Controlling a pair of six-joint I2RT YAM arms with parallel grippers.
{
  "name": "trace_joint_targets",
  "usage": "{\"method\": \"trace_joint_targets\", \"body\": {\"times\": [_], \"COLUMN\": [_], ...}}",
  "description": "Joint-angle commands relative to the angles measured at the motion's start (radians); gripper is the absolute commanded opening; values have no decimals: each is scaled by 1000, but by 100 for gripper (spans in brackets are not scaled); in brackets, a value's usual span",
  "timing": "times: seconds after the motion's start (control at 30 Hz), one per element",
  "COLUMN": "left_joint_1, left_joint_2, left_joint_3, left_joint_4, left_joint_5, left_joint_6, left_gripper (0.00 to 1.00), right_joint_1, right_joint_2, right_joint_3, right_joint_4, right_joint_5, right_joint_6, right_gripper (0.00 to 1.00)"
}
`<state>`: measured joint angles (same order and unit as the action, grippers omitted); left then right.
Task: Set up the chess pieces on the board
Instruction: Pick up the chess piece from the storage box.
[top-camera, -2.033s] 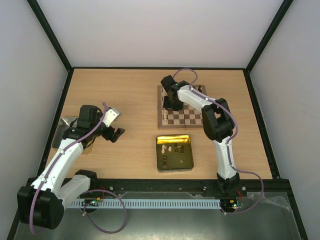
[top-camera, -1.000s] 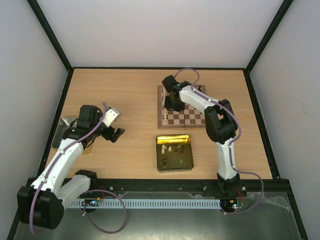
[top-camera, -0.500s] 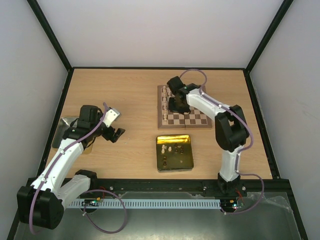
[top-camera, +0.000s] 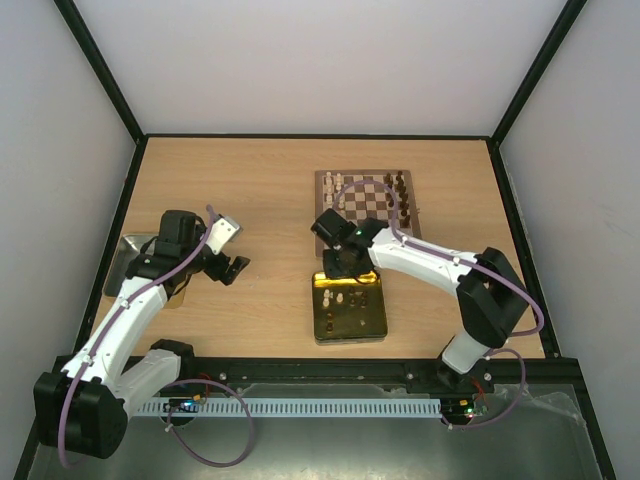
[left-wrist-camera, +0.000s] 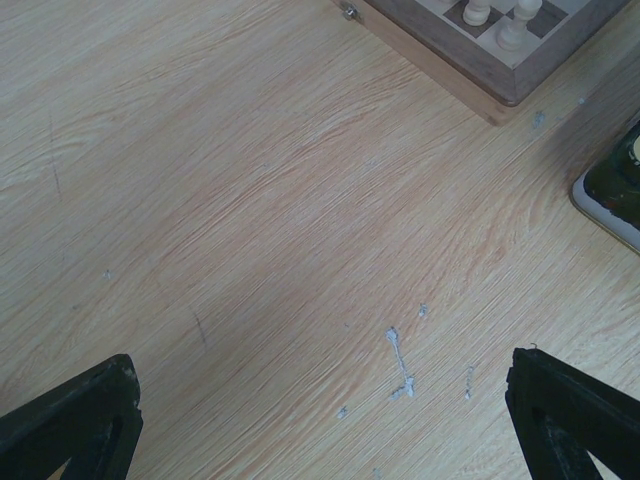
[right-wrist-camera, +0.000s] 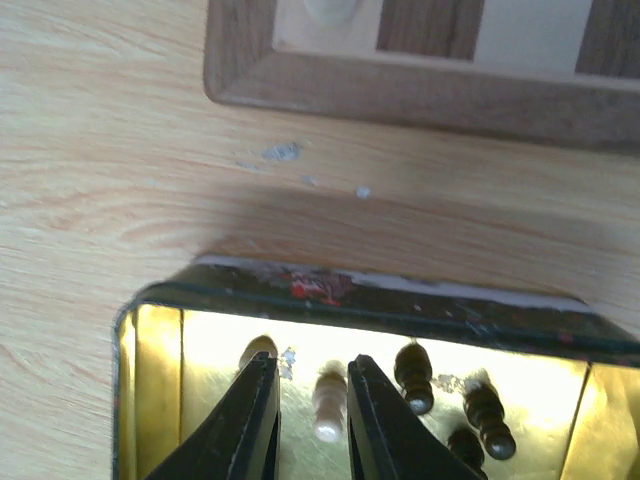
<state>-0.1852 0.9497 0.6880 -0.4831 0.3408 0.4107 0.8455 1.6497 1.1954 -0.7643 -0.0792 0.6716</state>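
The board (top-camera: 366, 199) lies at the back right, with cream pieces (top-camera: 331, 186) along its left edge and dark pieces (top-camera: 400, 184) along its right edge. The gold tin (top-camera: 376, 318) in front of it holds several loose pieces. My right gripper (top-camera: 340, 266) hangs over the tin's far edge. In the right wrist view this gripper (right-wrist-camera: 311, 372) is open, its fingers above a cream piece (right-wrist-camera: 328, 405) without touching it. Dark pieces (right-wrist-camera: 413, 378) lie just to the right. My left gripper (top-camera: 236, 268) is open and empty over bare table, and it is also in the left wrist view (left-wrist-camera: 320, 362).
A grey metal tray (top-camera: 123, 262) sits at the left table edge under my left arm. The left wrist view shows the board's corner (left-wrist-camera: 470, 75) with two cream pieces (left-wrist-camera: 520, 30) and the tin's edge (left-wrist-camera: 608, 198). Black frame rails border the table.
My right arm has pulled back from the board's left side to the tin, and its fingers now hang above a cream piece. The left arm has not moved.
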Motion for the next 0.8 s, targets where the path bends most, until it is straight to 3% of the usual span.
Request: {"method": "trace_joint_targets", "body": {"times": [0.0, 0.77], "left_joint_1": [-5, -5], "left_joint_2": [-5, -4], "left_joint_3": [-11, -13], "left_joint_4": [8, 11], "left_joint_5": [-5, -10], "left_joint_6": [-9, -13], "left_gripper": [99, 99], "right_joint_1": [24, 145], "right_joint_2": [-48, -3], "right_joint_3": [-68, -146], "right_joint_4": [14, 120], "right_joint_5": [34, -34], "right_joint_6": [45, 74], "right_gripper": [19, 24]}}
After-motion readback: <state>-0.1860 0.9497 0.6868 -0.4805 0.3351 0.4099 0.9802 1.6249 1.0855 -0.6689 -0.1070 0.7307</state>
